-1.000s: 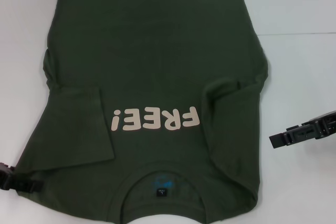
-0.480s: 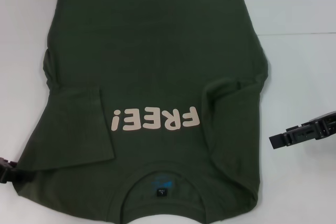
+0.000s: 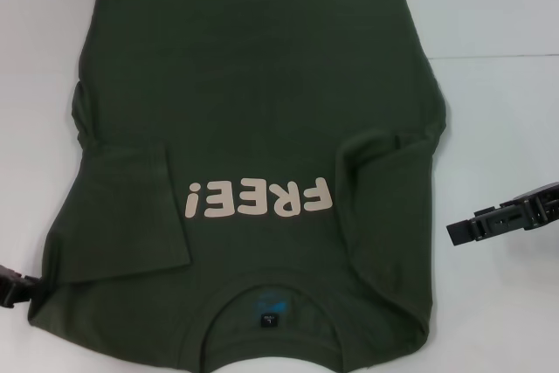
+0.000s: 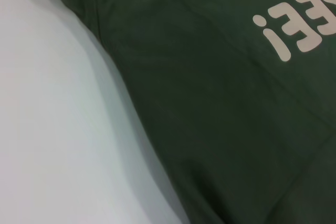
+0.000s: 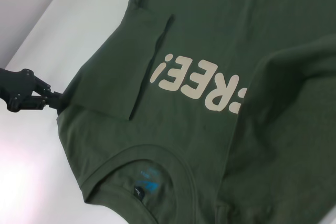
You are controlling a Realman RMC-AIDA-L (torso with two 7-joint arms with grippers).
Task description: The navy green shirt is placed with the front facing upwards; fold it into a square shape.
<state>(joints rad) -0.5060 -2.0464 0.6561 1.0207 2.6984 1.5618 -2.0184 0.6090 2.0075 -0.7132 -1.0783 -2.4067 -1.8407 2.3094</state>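
The navy green shirt [image 3: 262, 102] lies flat on the white table with its front up and the cream "FREE!" print [image 3: 260, 198] reading upside down. Its collar and dark neck label [image 3: 268, 319] are at the near edge. Both sleeves are folded inward over the body. My left gripper [image 3: 22, 288] is at the shirt's near left shoulder edge, and the right wrist view shows that gripper [image 5: 50, 99] touching the edge of the cloth. My right gripper [image 3: 458, 231] hangs beside the right side, just off the cloth. The left wrist view shows only the shirt [image 4: 220, 103] and bare table.
The white table [image 3: 498, 111] surrounds the shirt, with bare surface on the left, the right and beyond the hem. A faint seam line [image 3: 498, 56] crosses the tabletop at the far right.
My left gripper has drawn back to the left, from over the shoulder cloth to its edge. The right gripper and the shirt have barely moved.
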